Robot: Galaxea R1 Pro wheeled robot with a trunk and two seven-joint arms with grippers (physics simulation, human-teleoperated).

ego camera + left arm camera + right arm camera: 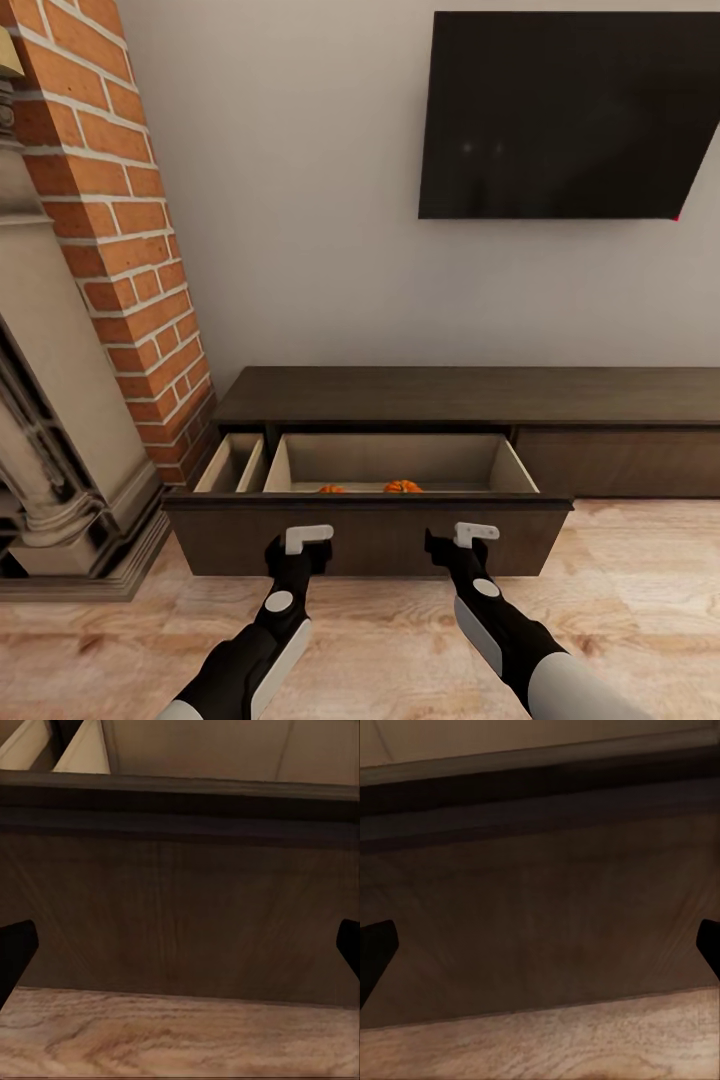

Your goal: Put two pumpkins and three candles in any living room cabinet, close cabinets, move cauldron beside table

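The long dark-brown cabinet (470, 395) stands against the wall with its left drawer (370, 535) pulled out. Over the drawer's front edge I see the tops of two orange pumpkins, the bigger one (403, 487) and a smaller one (331, 489) to its left. The candles, if inside, are hidden by the drawer front. My left gripper (298, 552) and right gripper (458, 550) are both open, side by side, close to the drawer front. Both wrist views face that dark wood panel (180, 900) (540, 907), with black fingertips (15, 952) (375, 949) spread wide. Cauldron and table are out of view.
A red brick column (120, 230) and a stone fireplace surround (60, 430) stand close on the left of the drawer. A black TV (570, 110) hangs on the wall above. The drawer has a narrow side compartment (232, 463). Light wood floor (620, 600) extends to the right.
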